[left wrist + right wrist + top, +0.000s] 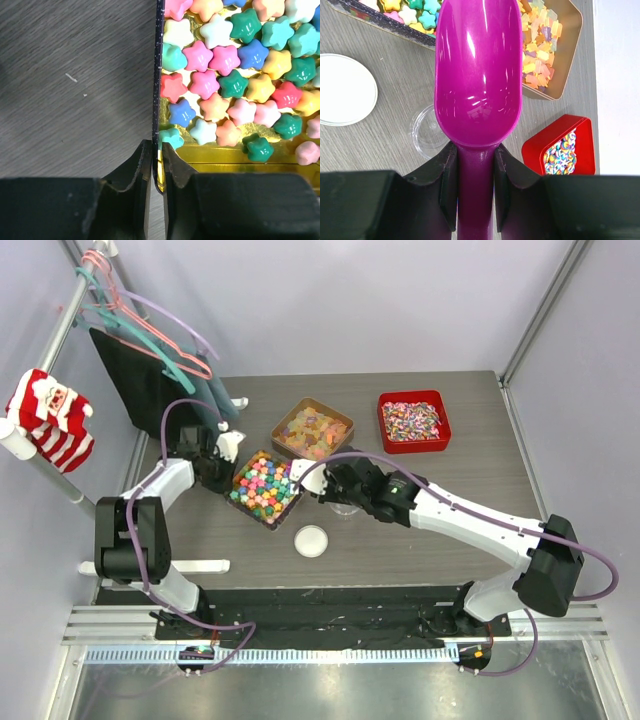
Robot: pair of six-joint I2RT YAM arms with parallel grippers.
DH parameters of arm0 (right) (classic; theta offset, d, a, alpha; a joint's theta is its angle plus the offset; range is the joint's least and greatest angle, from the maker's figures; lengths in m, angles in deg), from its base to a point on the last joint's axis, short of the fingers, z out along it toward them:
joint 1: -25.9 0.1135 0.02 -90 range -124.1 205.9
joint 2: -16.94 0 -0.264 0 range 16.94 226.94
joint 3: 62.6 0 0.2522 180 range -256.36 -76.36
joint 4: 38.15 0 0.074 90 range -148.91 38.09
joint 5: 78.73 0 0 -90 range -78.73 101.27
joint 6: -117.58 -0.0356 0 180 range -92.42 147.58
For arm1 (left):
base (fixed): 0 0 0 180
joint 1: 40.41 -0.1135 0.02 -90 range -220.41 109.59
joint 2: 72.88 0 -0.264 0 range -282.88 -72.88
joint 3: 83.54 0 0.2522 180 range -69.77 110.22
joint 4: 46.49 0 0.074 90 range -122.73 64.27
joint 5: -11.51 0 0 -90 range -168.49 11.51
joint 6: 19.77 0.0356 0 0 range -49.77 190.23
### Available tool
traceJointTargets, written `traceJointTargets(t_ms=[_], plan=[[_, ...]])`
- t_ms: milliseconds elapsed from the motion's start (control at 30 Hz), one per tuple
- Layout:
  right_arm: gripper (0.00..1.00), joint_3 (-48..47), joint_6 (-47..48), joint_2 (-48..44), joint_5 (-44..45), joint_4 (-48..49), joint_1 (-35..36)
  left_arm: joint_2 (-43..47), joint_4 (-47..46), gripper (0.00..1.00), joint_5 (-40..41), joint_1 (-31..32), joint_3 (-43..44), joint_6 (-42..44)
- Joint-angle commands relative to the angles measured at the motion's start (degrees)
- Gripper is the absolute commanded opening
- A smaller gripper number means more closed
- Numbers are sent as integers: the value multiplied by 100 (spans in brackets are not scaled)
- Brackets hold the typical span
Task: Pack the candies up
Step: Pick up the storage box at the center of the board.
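The candies (263, 487) are star-shaped sweets in mixed bright colours, filling a dark tray with a gold lining (220, 155). In the left wrist view the candies (235, 85) lie just right of the tray's thin side wall (157, 100). My left gripper (156, 150) is shut on that wall, one finger outside and one inside; from above the left gripper (222, 466) sits at the tray's left edge. My right gripper (476, 155) is shut on the handle of an empty magenta scoop (477, 75). The scoop's tip reaches the candy tray's edge (375, 20). The right gripper (335, 485) is to the right of the tray.
A clear plastic cup (422, 135) stands on the table under the scoop's bowl, with a white lid (342, 90) beside it. A brown tin of pale gummies (312, 428) and a red tin of speckled sweets (413, 420) stand further back. A black board and hangers stand at the far left.
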Motion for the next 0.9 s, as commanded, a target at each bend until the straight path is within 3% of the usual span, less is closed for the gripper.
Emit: traceJointTargets(t_ms=[0, 367, 600, 867], plan=[[1, -228, 25, -50, 159, 65, 112, 260, -214, 18, -48, -27, -29, -202], [1, -711, 429, 635, 572, -147, 305, -197, -161, 15, 22, 113, 147, -237], [1, -1308, 711, 1329, 1108, -190, 358, -328, -346, 13, 532, 439, 59, -325], [1, -1739, 1307, 2163, 1513, -278, 367, -495, -337, 22, 743, 658, 138, -396]])
